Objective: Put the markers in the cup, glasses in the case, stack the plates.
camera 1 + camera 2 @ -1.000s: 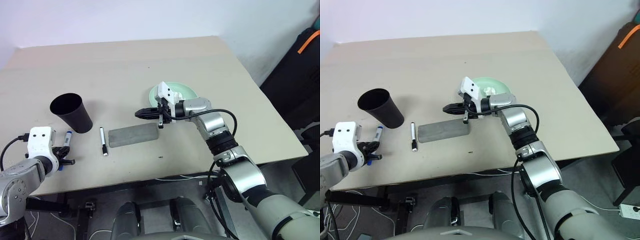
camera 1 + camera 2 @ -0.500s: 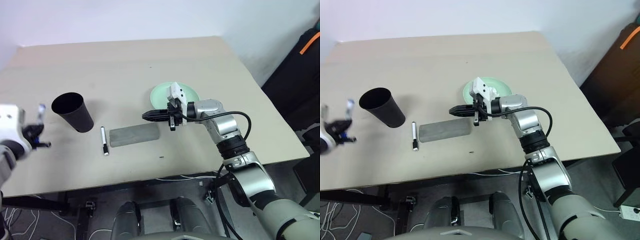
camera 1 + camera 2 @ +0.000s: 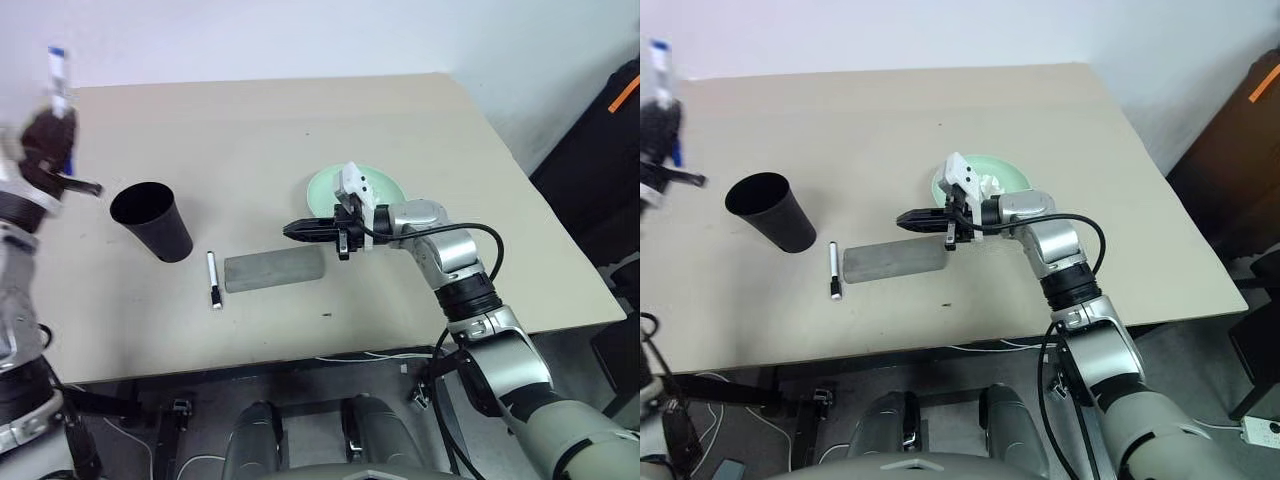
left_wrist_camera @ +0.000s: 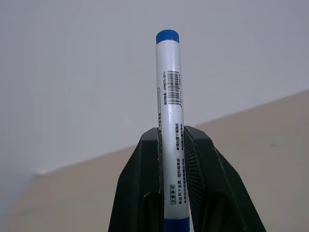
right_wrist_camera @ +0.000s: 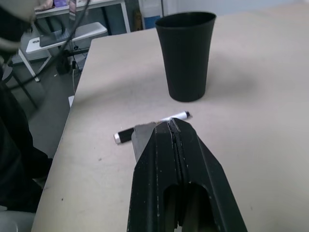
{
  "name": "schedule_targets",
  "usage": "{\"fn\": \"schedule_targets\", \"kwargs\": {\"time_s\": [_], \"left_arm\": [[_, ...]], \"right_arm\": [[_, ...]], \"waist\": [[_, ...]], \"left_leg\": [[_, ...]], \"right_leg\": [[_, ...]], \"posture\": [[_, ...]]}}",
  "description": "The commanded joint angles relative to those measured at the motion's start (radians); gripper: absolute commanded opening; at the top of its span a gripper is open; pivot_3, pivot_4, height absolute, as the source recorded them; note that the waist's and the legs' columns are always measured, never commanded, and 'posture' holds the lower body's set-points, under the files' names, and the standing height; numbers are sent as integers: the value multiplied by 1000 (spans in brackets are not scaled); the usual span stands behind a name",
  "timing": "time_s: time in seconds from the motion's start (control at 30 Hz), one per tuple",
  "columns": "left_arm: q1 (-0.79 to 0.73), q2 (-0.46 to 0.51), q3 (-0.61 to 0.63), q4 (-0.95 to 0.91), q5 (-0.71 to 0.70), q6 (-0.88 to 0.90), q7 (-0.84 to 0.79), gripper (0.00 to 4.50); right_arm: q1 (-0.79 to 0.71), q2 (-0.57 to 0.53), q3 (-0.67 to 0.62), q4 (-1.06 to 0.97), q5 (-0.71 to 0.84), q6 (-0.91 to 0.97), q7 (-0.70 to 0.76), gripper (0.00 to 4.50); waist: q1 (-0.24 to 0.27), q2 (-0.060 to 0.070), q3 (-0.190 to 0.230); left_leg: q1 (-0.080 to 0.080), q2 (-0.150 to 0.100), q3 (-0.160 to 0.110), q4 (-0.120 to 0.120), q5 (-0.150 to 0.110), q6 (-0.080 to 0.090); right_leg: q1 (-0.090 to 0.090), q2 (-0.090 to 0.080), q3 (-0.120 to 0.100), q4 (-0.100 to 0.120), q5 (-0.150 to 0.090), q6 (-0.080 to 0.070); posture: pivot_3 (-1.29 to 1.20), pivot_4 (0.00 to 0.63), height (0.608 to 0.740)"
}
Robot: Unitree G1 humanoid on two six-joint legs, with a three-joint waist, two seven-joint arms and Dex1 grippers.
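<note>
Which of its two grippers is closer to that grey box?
Right. The right gripper hovers shut just above the grey case; the left gripper, holding the blue-capped marker, is raised beyond the cup.

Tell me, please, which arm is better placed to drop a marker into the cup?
Left: its claw already grips the blue-capped marker, raised beside the cup. The right claw is shut, empty, over the case.

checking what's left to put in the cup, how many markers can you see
2. The blue-capped marker is clamped in the left hand, raised above the table. The black-capped marker lies on the table between the cup and the grey case.
</note>
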Motion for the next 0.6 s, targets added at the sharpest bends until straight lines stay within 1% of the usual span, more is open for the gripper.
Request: {"fn": "schedule_targets", "kwargs": {"time_s": [0.03, 0.23, 0.4, 0.57, 0.6], "left_arm": [[11, -16, 2, 21, -3, -89, -30, 290], [73, -67, -24, 47, -7, -152, -66, 290], [118, -87, -36, 66, -15, -165, -88, 290], [128, -104, -41, 91, -20, -184, -101, 290], [123, -109, -38, 96, -18, -190, -94, 640]], "right_arm": [[-8, -15, -13, -54, 17, 8, -11, 0], [2, -26, -5, -71, 7, -3, -31, 0], [8, -32, 6, -74, -6, -27, -39, 0], [6, -31, 8, -63, -16, -48, -50, 0], [6, -31, 8, -62, -18, -50, -51, 0]], "waist": [[-1, 0, 0], [1, 0, 0], [0, 0, 0], [1, 0, 0], [1, 0, 0]], "left_leg": [[0, 0, 0, 0, 0, 0], [0, 1, 0, 0, 0, 0], [0, 1, -1, 1, 0, 0], [0, 1, -1, 1, 0, 0], [0, 1, -1, 1, 0, 0]], "right_leg": [[0, 1, 0, 0, 0, 0], [0, 1, 0, 0, 0, 0], [0, 1, 0, 0, 0, 0], [0, 1, 0, 0, 0, 0], [0, 1, 0, 0, 0, 0]], "posture": [[0, 150, 726], [0, 150, 726], [0, 150, 726], [0, 150, 726], [0, 150, 726]]}}
